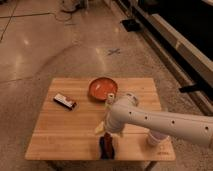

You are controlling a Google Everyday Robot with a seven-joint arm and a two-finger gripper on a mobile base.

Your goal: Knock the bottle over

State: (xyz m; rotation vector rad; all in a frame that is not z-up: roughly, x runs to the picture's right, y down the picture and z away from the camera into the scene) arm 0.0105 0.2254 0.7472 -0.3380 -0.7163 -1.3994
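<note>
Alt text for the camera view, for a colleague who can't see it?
A white robot arm reaches from the frame's right over a wooden table, its pincer right by a dark bottle near the front edge. Farther back sit an orange bowl and a small packet.

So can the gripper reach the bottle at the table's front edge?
Probably yes: the gripper sits close by the bottle with nothing between them; the orange bowl and the packet lie well away.
</note>
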